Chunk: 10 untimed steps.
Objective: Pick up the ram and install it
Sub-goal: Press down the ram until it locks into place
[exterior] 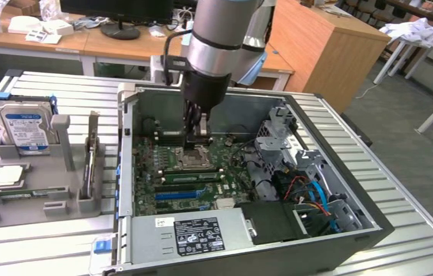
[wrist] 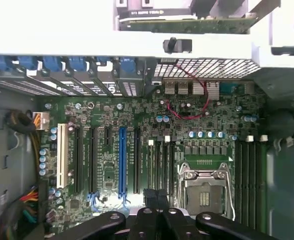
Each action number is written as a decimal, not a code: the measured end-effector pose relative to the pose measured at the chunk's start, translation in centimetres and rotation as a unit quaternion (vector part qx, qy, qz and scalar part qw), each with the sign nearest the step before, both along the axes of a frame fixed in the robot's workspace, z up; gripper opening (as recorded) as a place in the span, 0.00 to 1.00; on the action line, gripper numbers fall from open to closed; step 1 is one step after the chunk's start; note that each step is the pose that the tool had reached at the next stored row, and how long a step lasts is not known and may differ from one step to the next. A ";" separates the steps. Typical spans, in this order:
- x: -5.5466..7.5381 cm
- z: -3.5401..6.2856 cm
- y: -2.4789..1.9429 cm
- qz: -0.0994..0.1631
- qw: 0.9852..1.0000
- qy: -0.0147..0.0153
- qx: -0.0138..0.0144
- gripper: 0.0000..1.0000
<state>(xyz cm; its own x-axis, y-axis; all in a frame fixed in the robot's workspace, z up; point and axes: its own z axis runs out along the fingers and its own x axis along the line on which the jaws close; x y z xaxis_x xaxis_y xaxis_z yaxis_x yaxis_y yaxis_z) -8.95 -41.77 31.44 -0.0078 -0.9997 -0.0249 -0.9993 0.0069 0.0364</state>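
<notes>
Standing on the gray tray at the exterior view's left is a silver hard drive. Next comes the open computer case. The ram sits in a slot on the green board. Just past it, the gripper hangs low over the board, fingers pressed together, holding nothing.

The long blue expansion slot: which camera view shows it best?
The wrist view. There the blue slot lies nearly whole, seen from straight above. In the exterior view it is a short slanted strip, seen from the side.
</notes>
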 end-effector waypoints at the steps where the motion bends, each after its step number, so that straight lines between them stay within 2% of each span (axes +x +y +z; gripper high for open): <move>1: 0.0 0.33 0.00 0.000 1.000 0.000 0.000 0.11; 7: 0.0 1.43 0.00 0.000 1.000 0.000 0.000 0.11; 10: 0.0 1.56 0.00 0.000 1.000 0.000 0.000 0.11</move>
